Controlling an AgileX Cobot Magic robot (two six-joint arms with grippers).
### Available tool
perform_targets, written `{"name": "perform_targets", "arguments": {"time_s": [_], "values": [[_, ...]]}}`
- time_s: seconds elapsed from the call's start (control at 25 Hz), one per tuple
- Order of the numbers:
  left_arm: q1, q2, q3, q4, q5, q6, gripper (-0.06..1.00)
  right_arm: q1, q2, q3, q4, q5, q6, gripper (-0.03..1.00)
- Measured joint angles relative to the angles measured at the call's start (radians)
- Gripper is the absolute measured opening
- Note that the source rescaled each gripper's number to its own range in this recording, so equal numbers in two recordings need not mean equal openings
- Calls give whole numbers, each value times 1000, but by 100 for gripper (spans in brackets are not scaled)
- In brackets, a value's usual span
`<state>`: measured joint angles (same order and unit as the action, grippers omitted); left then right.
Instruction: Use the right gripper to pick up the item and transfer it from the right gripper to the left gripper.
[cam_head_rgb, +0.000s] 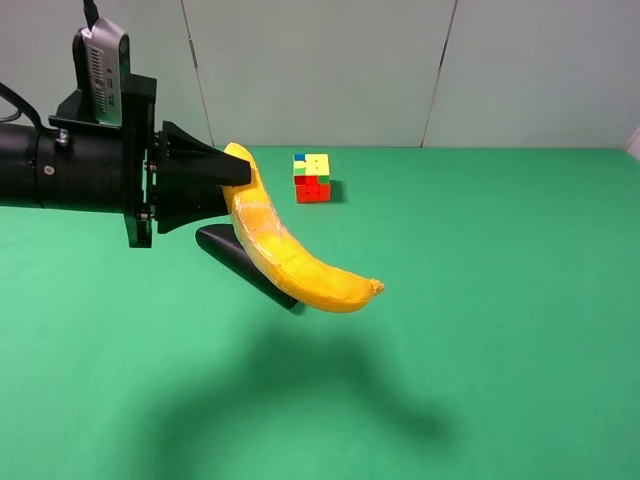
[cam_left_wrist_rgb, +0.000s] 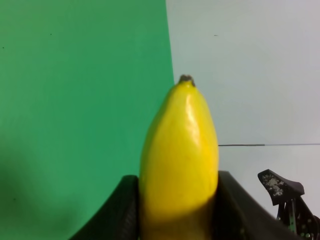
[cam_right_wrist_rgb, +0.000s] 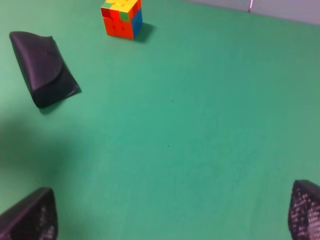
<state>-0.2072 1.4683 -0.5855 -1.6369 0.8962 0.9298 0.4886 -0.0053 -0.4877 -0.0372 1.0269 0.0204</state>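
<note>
The jaws of the left gripper (cam_head_rgb: 238, 172) are closed on one end of the banana (cam_head_rgb: 290, 255), which hangs above the green surface (cam_head_rgb: 520, 300) and the black pouch (cam_head_rgb: 225, 245), while those of the right gripper (cam_right_wrist_rgb: 167, 215) stand wide apart, holding nothing.

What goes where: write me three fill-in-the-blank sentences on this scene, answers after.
1. The left gripper is shut on the ____.
2. The right gripper has its jaws ____ and holds nothing.
3. The cube and pouch lie on the ____ table.
Answers: banana; open; green.
</note>
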Motion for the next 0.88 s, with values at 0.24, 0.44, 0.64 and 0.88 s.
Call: {"name": "perform_targets", "arguments": {"time_s": [0.24, 0.44, 0.64, 0.88], "values": [[0, 0, 0, 0, 0, 3, 0, -28, 0, 0, -1, 0, 0, 100], [0, 0, 0, 0, 3, 27, 0, -192, 0, 0, 1, 0, 0, 100], [0, 0, 0, 0, 5, 49, 0, -369, 0, 0, 3, 0, 0, 100], [0, 0, 0, 0, 1, 81, 0, -466, 0, 0, 3, 0, 0, 100]]}}
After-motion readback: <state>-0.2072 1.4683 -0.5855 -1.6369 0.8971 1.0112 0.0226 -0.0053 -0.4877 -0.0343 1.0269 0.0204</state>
